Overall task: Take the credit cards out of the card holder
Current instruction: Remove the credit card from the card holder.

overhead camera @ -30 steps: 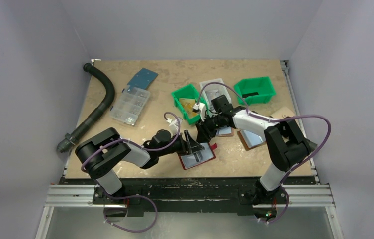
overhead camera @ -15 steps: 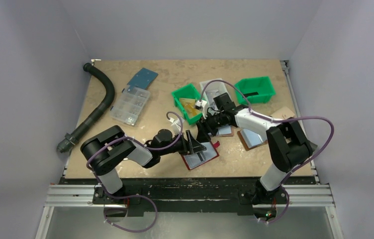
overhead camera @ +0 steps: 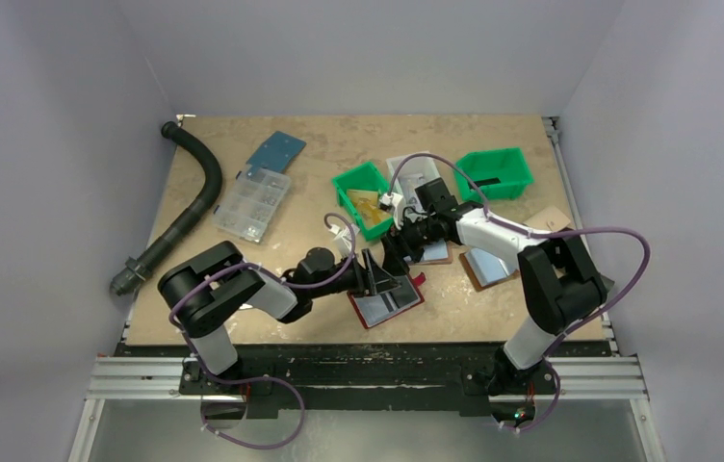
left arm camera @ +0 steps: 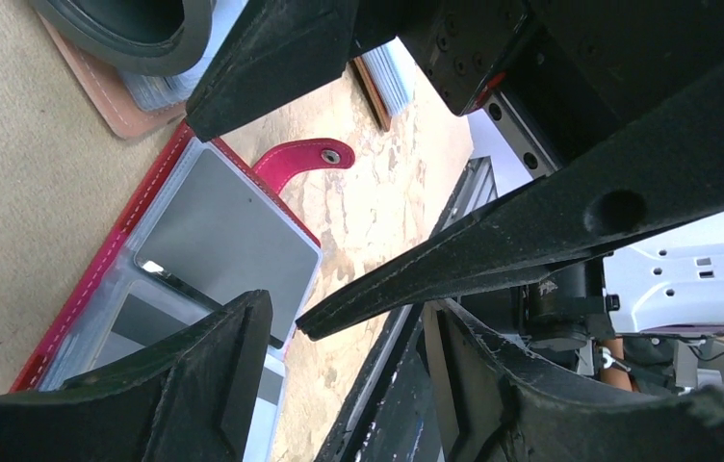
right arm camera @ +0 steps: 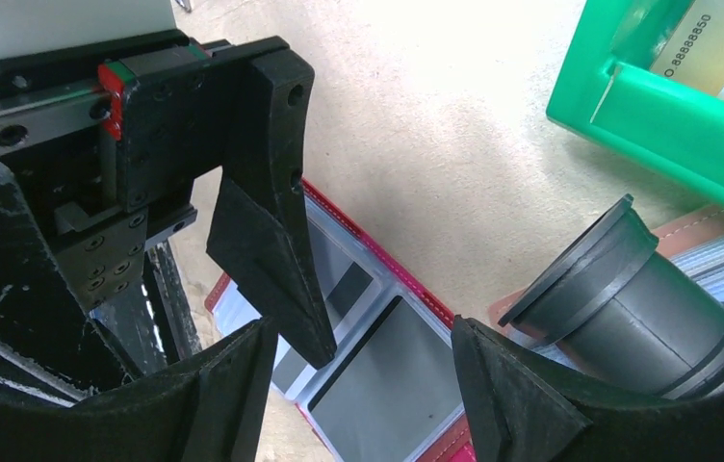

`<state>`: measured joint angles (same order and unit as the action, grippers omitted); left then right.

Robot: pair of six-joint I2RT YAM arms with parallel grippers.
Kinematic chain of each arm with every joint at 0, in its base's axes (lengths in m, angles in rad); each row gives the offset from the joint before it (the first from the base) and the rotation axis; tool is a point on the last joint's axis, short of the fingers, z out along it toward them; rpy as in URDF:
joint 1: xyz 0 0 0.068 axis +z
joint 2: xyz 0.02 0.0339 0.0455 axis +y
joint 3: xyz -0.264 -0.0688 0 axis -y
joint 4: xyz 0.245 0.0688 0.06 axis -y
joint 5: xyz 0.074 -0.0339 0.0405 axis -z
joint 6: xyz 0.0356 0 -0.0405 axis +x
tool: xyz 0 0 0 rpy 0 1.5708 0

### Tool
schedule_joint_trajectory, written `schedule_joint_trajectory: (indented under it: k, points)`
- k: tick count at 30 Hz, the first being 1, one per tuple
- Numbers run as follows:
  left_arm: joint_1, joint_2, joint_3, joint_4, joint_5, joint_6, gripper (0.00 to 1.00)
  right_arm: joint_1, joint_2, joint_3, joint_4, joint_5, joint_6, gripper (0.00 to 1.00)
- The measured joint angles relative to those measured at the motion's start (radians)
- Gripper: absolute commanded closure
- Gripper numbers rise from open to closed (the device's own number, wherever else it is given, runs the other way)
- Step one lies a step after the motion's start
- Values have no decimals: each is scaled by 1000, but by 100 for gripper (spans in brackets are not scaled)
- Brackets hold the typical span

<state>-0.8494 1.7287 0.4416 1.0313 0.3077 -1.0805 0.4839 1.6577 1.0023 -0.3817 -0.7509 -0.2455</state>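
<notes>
left tool [left arm camera: 349, 308] and right tool [right arm camera: 363, 332] both released, half hiding the card holder [overhead camera: 389, 305].

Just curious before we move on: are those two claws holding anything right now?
Left claw: open, holding nothing.
Right claw: open, holding nothing.

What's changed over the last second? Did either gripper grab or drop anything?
The left arm swung its elbow slightly to the right, and the card holder under the left gripper slid a touch right with it. The right gripper is open over the holder's far edge and holds nothing. The green bins, organiser box and hose stayed put.
</notes>
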Motion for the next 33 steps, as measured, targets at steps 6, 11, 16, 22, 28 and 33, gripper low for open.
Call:
schedule_joint_trajectory:
  k: [6,11,16,22,28,33]
  points:
    - [17,-38,-1,-56,-6,36,37,0,3,17,-42,19,-71,23]
    - [18,-196,-3,-225,-56,122,37,-13,-5,31,-93,35,-179,24]
    - [18,-362,-15,-365,-153,194,37,-39,-38,29,-130,33,-237,23]
    - [18,-659,-95,-501,-337,250,16,-91,-121,-29,-95,-9,-208,24]
    - [18,-790,-163,-494,-416,220,8,-113,-164,-78,-71,-18,-121,22]
    - [19,-724,-232,-432,-387,167,12,-113,-179,-131,20,-93,21,22]
